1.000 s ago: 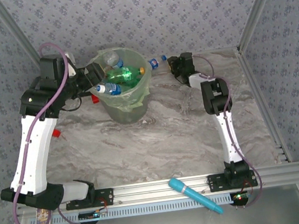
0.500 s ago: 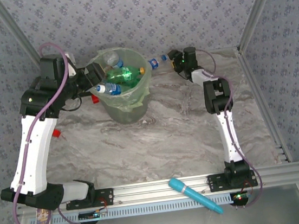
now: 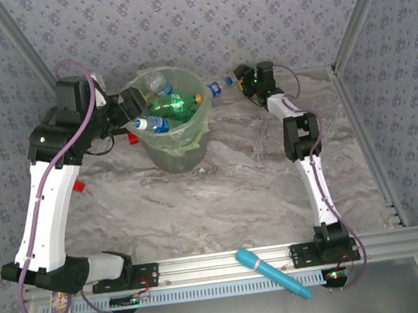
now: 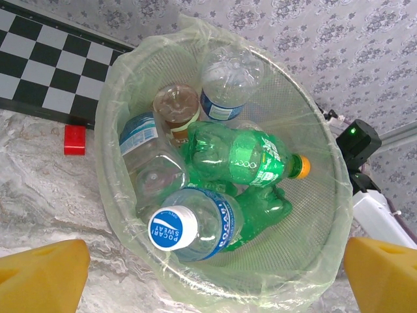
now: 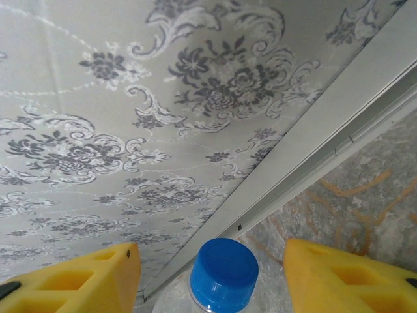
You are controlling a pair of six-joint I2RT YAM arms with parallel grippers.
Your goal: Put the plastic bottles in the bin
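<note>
The bin (image 3: 192, 139), pale green with a liner bag, stands at the back left and holds several plastic bottles (image 3: 163, 108). In the left wrist view, green bottles (image 4: 241, 156), a blue-capped clear bottle (image 4: 195, 225) and others lie inside the bin (image 4: 313, 261). My left gripper (image 3: 130, 105) hangs open over the bin's near-left rim, its jaws (image 4: 215, 287) wide apart and empty. One more clear bottle (image 3: 218, 89) lies just right of the bin. My right gripper (image 3: 239, 76) is open just short of its blue cap (image 5: 223, 274), facing it.
A small red block (image 4: 74, 139) lies on the table left of the bin. A cyan pen-shaped stick (image 3: 273, 273) rests on the front rail. The back wall and its metal rail (image 5: 313, 150) are close behind the right gripper.
My right gripper has moved up and back toward the wall and opened, ending just short of the loose bottle's cap. The left arm and the bin's bottles have not moved.
</note>
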